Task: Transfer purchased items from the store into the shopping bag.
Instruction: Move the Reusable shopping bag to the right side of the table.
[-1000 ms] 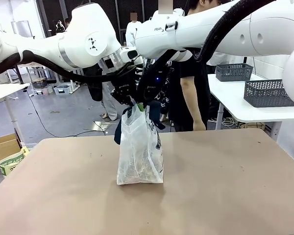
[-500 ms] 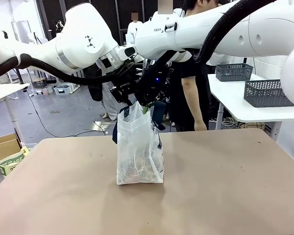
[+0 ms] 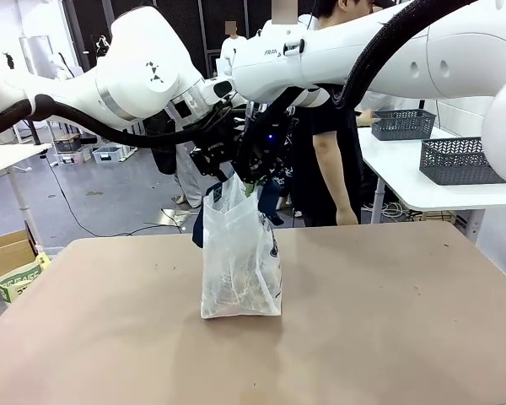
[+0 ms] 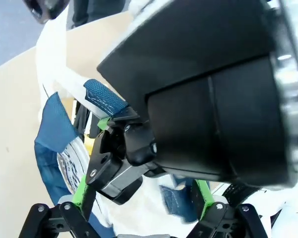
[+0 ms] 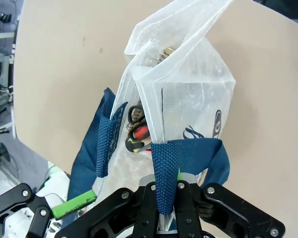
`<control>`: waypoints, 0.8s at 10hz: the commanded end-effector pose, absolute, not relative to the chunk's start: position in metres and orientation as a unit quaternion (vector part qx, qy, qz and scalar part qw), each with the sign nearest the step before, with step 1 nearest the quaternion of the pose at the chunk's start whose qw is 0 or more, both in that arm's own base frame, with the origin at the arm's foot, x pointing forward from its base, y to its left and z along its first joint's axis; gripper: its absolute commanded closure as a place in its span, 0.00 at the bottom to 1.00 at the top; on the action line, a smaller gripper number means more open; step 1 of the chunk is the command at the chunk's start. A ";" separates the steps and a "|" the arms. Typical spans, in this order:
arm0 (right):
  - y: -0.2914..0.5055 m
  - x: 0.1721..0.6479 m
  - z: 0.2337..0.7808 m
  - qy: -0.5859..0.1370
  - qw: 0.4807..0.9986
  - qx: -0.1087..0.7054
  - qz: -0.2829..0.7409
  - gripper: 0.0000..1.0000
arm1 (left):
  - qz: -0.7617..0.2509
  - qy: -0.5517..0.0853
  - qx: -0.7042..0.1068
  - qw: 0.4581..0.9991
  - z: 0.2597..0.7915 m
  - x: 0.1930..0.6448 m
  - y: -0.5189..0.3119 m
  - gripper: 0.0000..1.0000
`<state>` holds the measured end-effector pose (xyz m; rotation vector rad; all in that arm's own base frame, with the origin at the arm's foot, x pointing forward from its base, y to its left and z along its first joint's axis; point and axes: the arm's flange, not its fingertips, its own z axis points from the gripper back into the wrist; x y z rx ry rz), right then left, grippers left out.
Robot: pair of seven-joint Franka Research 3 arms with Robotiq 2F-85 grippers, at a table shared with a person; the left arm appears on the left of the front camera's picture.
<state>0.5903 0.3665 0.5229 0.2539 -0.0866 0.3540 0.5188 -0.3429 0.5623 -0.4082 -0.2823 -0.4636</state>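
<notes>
Right wrist view: my right gripper (image 5: 164, 192) clamps one navy handle (image 5: 165, 163) of the shopping bag (image 5: 188, 94) just below it, left gripper (image 4: 143, 196) wide alongside; best hold taut, keeping the mouth (image 5: 156, 57) open.

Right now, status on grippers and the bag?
Right gripper shut on navy handle. Left gripper open, close beside it. Shopping bag upright on table, items inside. Both crowded over its top.

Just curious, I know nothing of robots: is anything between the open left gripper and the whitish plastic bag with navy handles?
Yes. The right gripper, shut on one navy strap handle, sits close in front of the open left gripper, partly between it and the translucent whitish plastic shopping bag.
</notes>
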 end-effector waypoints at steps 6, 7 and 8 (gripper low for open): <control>0.375 0.598 0.528 -0.044 0.977 0.122 0.169 1.00 | -0.256 -0.124 -0.196 0.938 0.547 0.508 -0.344 0.00; 0.375 0.598 0.528 -0.044 0.977 0.123 0.170 1.00 | -0.258 -0.126 -0.190 0.939 0.547 0.507 -0.345 0.00; 0.375 0.598 0.527 -0.043 0.977 0.124 0.170 1.00 | -0.263 -0.124 -0.180 0.940 0.547 0.506 -0.347 0.00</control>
